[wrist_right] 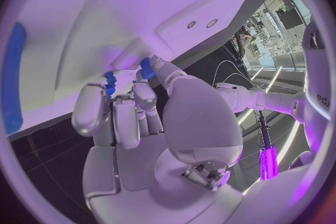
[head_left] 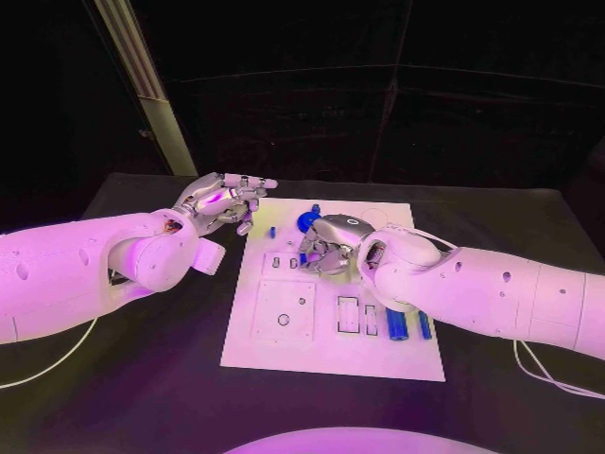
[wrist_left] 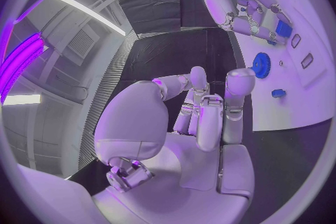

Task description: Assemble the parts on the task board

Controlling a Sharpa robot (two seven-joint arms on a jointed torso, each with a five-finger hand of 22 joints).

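Note:
The white task board [head_left: 333, 350] lies mid-table. My right hand [head_left: 330, 244] is lowered over the board's upper middle, and its fingertips pinch a small blue part [wrist_right: 147, 66] above the board [wrist_right: 77, 22]. The left wrist view shows that hand [wrist_left: 241, 5] with the blue part [wrist_left: 283, 28] at its fingertips. My left hand [head_left: 224, 202] hovers off the board's far left corner, fingers loosely apart, holding nothing; its fingers [wrist_left: 210, 117] are bare. A blue gear [head_left: 308, 220] sits just beyond the right hand. A tiny blue peg [head_left: 271, 231] lies near the left hand.
Two blue cylinders [head_left: 398, 326] [head_left: 424, 325] lie side by side at the board's right edge, under my right forearm. Rectangular recesses [head_left: 348, 314] and a square plate with a hole [head_left: 284, 310] mark the board's centre. Black table [head_left: 139, 397] surrounds the board.

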